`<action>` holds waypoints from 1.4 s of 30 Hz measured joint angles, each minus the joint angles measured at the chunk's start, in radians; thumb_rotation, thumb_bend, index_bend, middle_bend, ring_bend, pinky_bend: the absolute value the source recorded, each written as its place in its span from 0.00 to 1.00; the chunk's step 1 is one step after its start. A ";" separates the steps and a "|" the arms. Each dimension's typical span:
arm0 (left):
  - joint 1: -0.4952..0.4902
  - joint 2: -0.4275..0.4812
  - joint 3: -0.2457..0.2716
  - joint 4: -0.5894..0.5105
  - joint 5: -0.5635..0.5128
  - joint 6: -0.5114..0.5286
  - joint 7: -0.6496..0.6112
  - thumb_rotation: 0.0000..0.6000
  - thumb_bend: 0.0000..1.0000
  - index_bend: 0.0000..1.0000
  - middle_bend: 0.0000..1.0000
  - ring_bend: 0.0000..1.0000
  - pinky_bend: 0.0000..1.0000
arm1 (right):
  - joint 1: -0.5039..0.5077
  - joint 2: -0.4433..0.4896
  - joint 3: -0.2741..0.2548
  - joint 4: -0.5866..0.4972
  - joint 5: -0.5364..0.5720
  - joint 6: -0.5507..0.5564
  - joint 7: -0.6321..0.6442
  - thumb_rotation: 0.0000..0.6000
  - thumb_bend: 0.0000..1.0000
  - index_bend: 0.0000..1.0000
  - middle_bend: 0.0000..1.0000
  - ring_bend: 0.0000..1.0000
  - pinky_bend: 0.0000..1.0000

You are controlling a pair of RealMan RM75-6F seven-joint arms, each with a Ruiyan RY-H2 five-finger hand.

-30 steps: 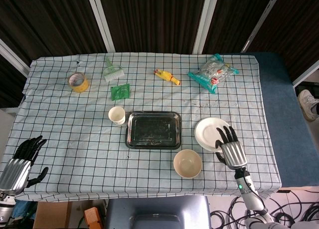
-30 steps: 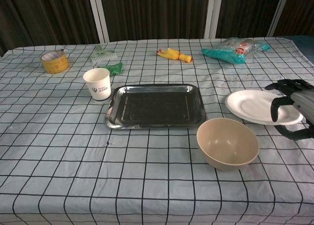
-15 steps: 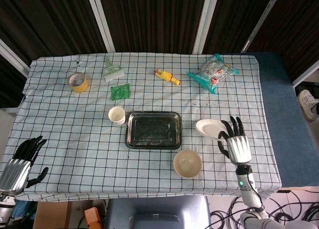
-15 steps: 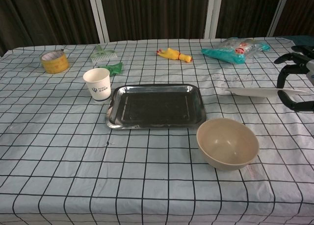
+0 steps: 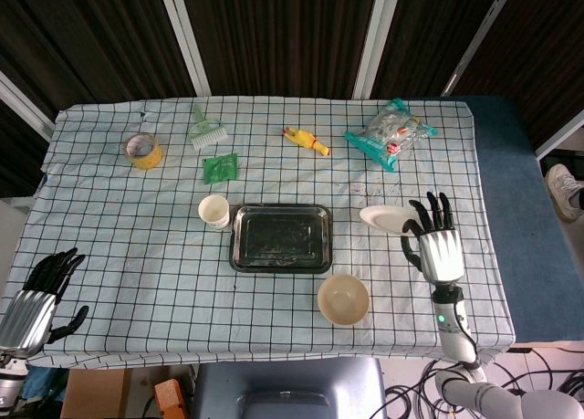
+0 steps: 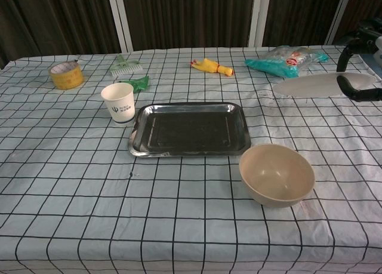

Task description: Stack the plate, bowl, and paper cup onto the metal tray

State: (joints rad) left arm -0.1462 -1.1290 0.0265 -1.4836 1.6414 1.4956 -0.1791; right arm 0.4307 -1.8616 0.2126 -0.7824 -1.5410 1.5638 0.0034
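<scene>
Right hand (image 5: pixel 438 246) grasps plate (image 5: pixel 385 219) by edge, raised off counter (image 5: pixel 137 255) (right of metal tray (image 5: pixel 279 238)). Left hand (image 5: pixel 36 300) released, fingers apart.

Open cloth is seen between the plate (image 6: pixel 322 85) (held aloft) and the metal tray (image 6: pixel 188 129); its near-right corner is flanked by the bowl (image 6: pixel 277 174).
</scene>
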 measured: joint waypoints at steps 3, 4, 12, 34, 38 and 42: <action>0.000 -0.001 0.000 0.000 -0.002 -0.001 0.001 1.00 0.36 0.00 0.02 0.00 0.07 | 0.035 0.004 0.013 -0.008 -0.004 -0.005 -0.024 1.00 0.45 0.88 0.23 0.05 0.00; -0.001 -0.001 -0.001 0.000 -0.003 -0.003 0.002 1.00 0.36 0.00 0.02 0.00 0.07 | 0.051 0.005 0.016 -0.011 -0.008 -0.012 -0.034 1.00 0.45 0.88 0.23 0.05 0.00; -0.004 -0.002 -0.001 -0.001 -0.008 -0.012 0.005 1.00 0.36 0.00 0.02 0.00 0.07 | 0.177 -0.035 0.028 -0.016 -0.040 -0.063 -0.145 1.00 0.45 0.88 0.23 0.05 0.00; -0.005 -0.002 0.000 0.005 -0.005 -0.011 -0.003 1.00 0.36 0.00 0.02 0.00 0.07 | 0.391 -0.290 -0.018 0.251 -0.084 -0.171 -0.248 1.00 0.45 0.88 0.23 0.06 0.00; -0.005 -0.002 0.000 0.005 -0.004 -0.011 -0.001 1.00 0.36 0.00 0.02 0.00 0.07 | 0.406 -0.325 -0.036 0.296 -0.092 -0.172 -0.242 1.00 0.45 0.88 0.23 0.06 0.00; -0.006 -0.002 0.000 0.005 -0.004 -0.012 -0.001 1.00 0.36 0.00 0.01 0.00 0.07 | 0.416 -0.345 -0.046 0.320 -0.095 -0.166 -0.231 1.00 0.44 0.87 0.23 0.06 0.00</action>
State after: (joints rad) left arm -0.1521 -1.1312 0.0266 -1.4786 1.6373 1.4839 -0.1803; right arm 0.8465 -2.2069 0.1664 -0.4623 -1.6358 1.3976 -0.2279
